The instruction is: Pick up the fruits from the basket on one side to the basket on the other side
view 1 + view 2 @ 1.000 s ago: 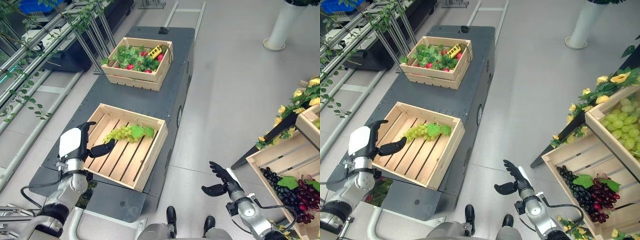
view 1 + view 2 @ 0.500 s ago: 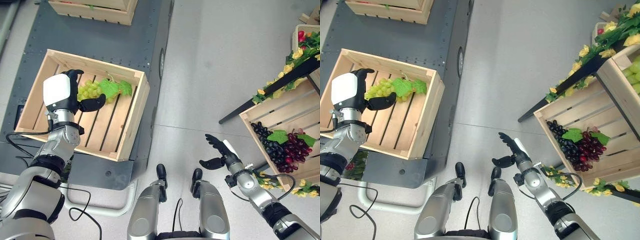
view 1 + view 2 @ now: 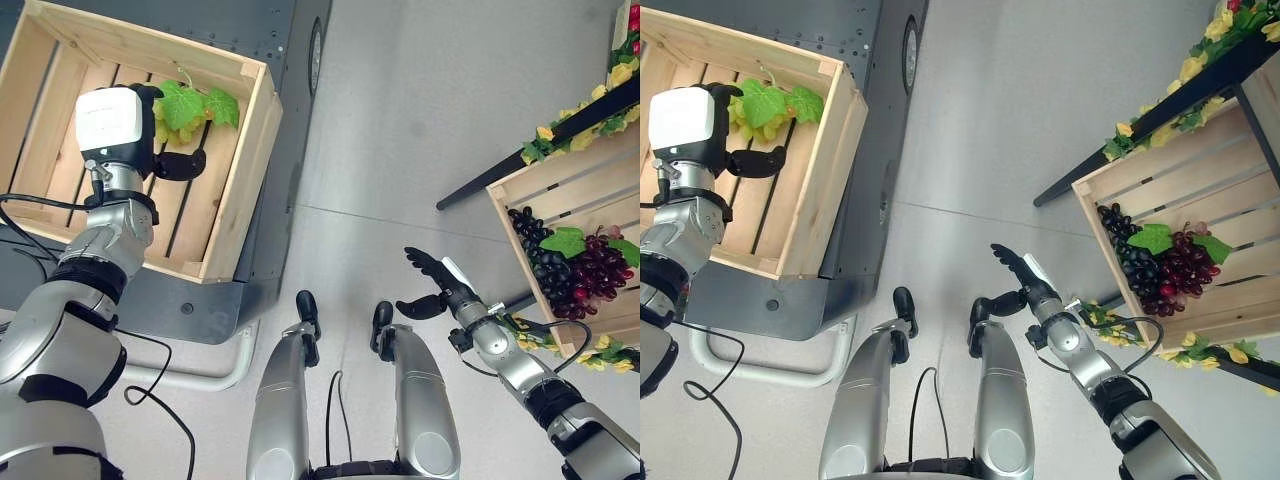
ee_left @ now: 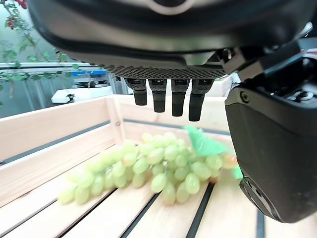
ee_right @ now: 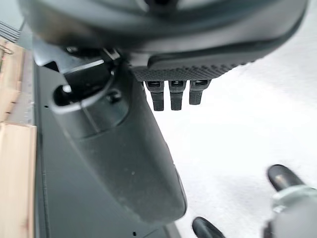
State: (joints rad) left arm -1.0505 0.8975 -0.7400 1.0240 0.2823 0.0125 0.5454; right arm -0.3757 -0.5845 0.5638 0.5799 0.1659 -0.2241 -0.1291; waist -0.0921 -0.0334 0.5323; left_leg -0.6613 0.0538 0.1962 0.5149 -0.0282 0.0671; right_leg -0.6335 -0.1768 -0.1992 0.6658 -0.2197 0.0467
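Since a second ago the whole view has been tipped downward, so the shift of the crates in the pictures is the camera's; what has really changed is that the left hand (image 3: 118, 125) has been brought from the near edge of the wooden crate (image 3: 247, 178) to a place right over the green grapes (image 4: 148, 171). The hand is held open, fingers (image 4: 163, 96) straight above the bunch and the thumb out to one side, and nothing is gripped. The reach seems done, and a descent and closing are judged to come next.

The bunch lies on the slats just below the fingers, its long axis running across the hand. The leafy stem end (image 3: 195, 102) is pointed toward the thumb side, the tapering tip away from it.

The right hand (image 3: 436, 288) is held open and empty over the floor, near the crate of dark grapes (image 3: 570, 275).
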